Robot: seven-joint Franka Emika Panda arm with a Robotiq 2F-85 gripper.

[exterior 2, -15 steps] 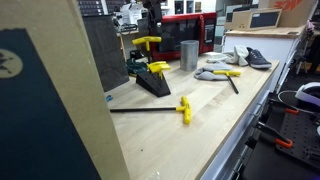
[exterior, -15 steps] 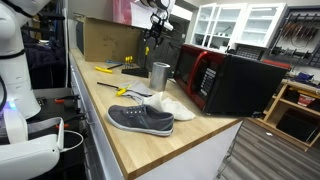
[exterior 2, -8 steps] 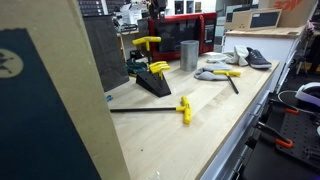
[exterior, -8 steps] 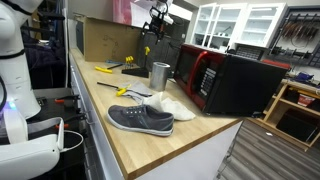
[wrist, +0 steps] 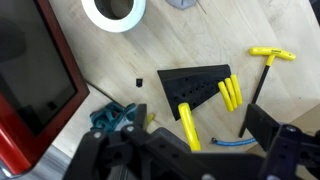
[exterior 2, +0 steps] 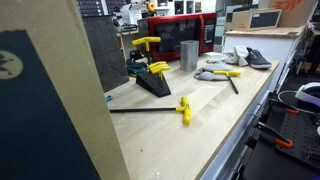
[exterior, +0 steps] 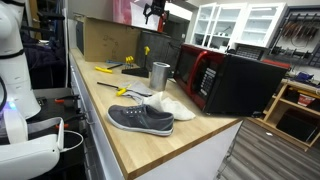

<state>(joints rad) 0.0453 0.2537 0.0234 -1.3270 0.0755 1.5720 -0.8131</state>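
Wrist view crops blurred fingers (wrist: 283, 152).

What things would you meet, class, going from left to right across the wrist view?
Red microwave → cup → black key stand → yellow T-handle key.

Hand (exterior: 152, 10) risen high above tool rack (wrist: 196, 88).

pincer (exterior: 152, 12): clipped by bottom edge | cup (wrist: 92, 10): half out (wrist view) | microwave (wrist: 30, 70): cropped left
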